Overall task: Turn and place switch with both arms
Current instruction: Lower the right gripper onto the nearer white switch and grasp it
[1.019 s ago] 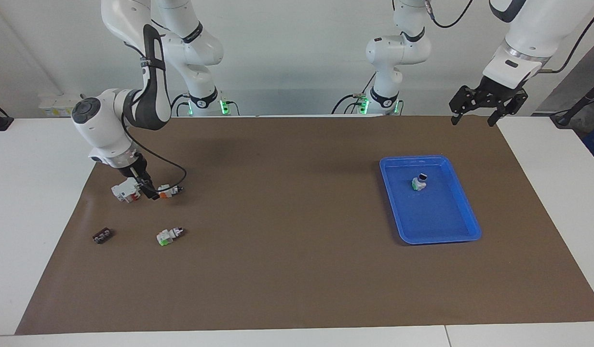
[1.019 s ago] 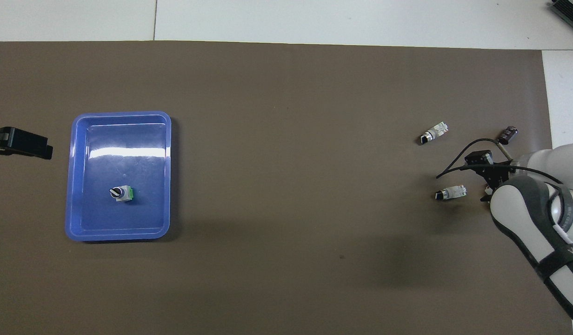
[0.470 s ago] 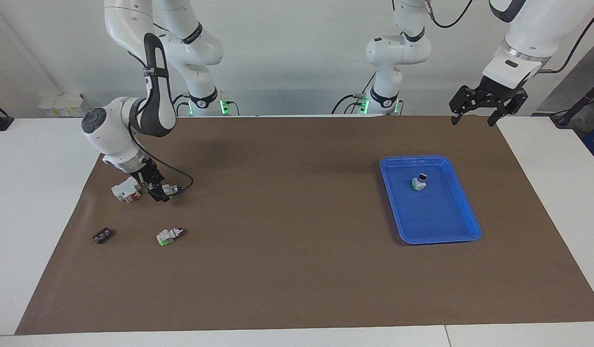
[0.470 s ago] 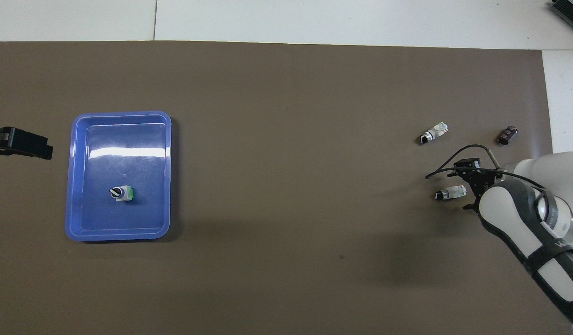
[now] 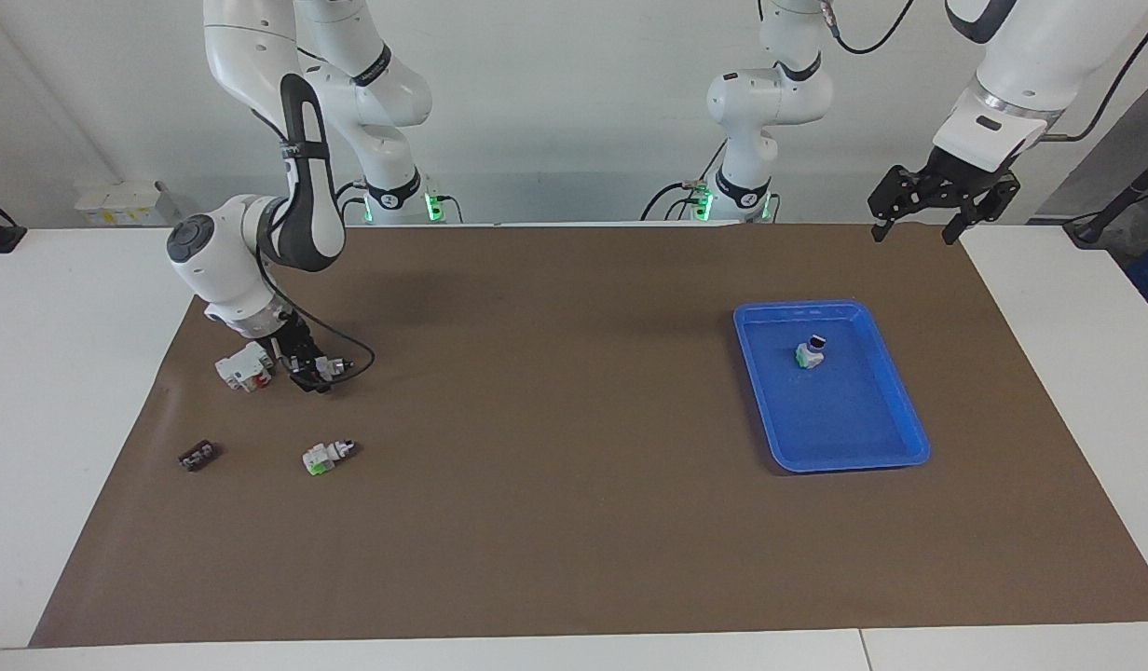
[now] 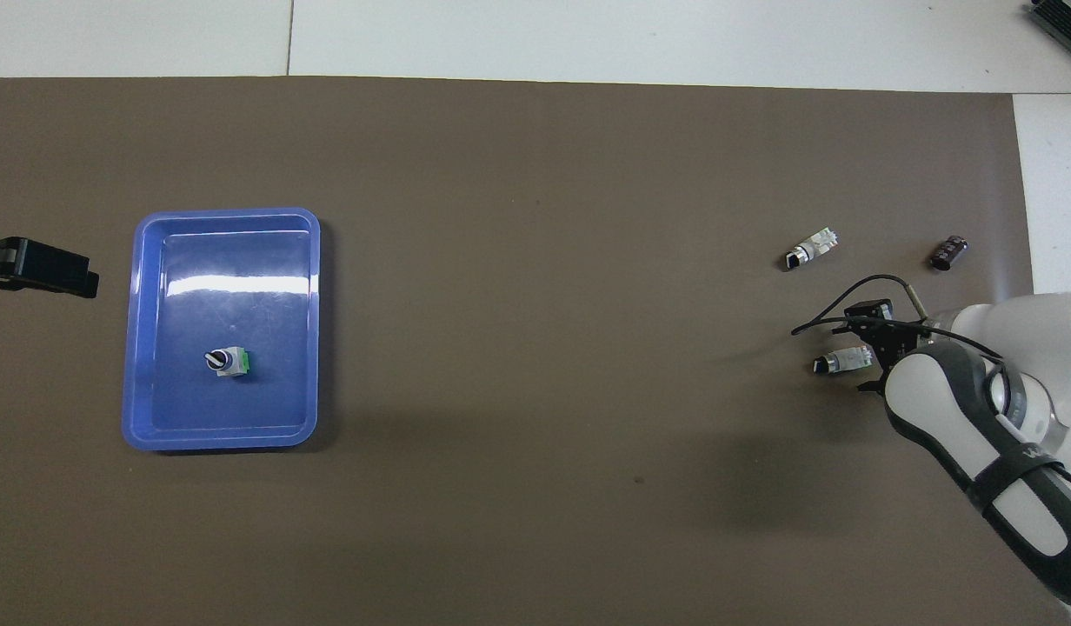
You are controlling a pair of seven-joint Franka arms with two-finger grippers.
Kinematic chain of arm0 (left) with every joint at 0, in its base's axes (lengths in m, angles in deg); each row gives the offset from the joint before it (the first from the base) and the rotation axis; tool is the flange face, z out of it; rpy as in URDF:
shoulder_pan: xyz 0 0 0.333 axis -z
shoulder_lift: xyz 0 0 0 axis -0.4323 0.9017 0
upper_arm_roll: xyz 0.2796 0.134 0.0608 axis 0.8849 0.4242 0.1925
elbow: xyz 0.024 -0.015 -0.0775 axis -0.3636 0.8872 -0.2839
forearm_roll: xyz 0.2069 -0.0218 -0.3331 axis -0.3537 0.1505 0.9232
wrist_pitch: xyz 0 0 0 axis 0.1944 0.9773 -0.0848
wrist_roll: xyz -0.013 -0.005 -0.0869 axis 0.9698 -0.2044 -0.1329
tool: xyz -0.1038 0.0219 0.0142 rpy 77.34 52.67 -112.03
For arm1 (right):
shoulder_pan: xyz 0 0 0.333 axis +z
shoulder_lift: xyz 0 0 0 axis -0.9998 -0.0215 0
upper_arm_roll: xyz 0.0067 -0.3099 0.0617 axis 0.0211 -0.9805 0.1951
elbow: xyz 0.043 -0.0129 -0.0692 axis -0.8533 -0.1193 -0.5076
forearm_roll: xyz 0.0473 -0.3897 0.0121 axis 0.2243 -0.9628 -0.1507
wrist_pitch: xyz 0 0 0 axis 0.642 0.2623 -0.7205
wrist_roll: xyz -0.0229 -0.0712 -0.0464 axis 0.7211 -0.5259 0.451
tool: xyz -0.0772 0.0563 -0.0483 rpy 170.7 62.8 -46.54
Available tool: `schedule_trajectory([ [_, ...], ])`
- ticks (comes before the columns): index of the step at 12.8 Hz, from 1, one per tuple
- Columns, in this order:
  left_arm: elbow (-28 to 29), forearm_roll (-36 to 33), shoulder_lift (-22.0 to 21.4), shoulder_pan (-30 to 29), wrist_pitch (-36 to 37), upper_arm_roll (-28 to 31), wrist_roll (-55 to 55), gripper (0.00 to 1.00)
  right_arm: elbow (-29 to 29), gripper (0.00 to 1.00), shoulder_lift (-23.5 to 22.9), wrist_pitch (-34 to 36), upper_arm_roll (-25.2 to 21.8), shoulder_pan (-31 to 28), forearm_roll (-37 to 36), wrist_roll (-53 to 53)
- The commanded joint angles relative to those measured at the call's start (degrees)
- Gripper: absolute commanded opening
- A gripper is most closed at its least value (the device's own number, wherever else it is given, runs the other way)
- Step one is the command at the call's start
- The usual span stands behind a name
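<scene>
The right gripper (image 5: 311, 365) straddles the switch (image 5: 324, 365) on the mat, grip unclear, while the left gripper (image 5: 942, 200) waits, spread wide.

We see the tray (image 5: 895, 401) toward the left arm's end of the mat (image 5: 555, 522), a switch (image 5: 809, 353) in it. Toward the right arm's end lie another switch (image 5: 327, 455), a connector (image 5: 198, 456) near that edge, and a block (image 5: 243, 368) nearer the robots.
</scene>
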Motion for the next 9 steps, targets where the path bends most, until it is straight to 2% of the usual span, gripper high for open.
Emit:
schedule_trajectory([
  [1, 1.49, -1.08, -1.35, -0.15, 0.13, -0.28, 0.33, 1.0, -0.03, 0.0, -0.84, -1.3, 0.39, 0.25, 1.5, 1.2],
  [4, 1.49, -1.08, -1.35, -0.15, 0.13, -0.28, 0.33, 1.0, 2.69, 0.0, -1.37, 2.71, 0.48, 1.39, 2.89, 1.46],
  [7, 1.49, -1.08, -1.35, -0.15, 0.13, -0.28, 0.33, 1.0, 10.85, 0.0, -1.2, 16.58, 0.31, 1.22, 11.49, 0.77],
  [9, 1.49, -1.08, -1.35, -0.15, 0.13, -0.19, 0.33, 1.0, 14.38, 0.0, -0.94, 22.23, 0.48, 1.22, 13.09, -2.91],
])
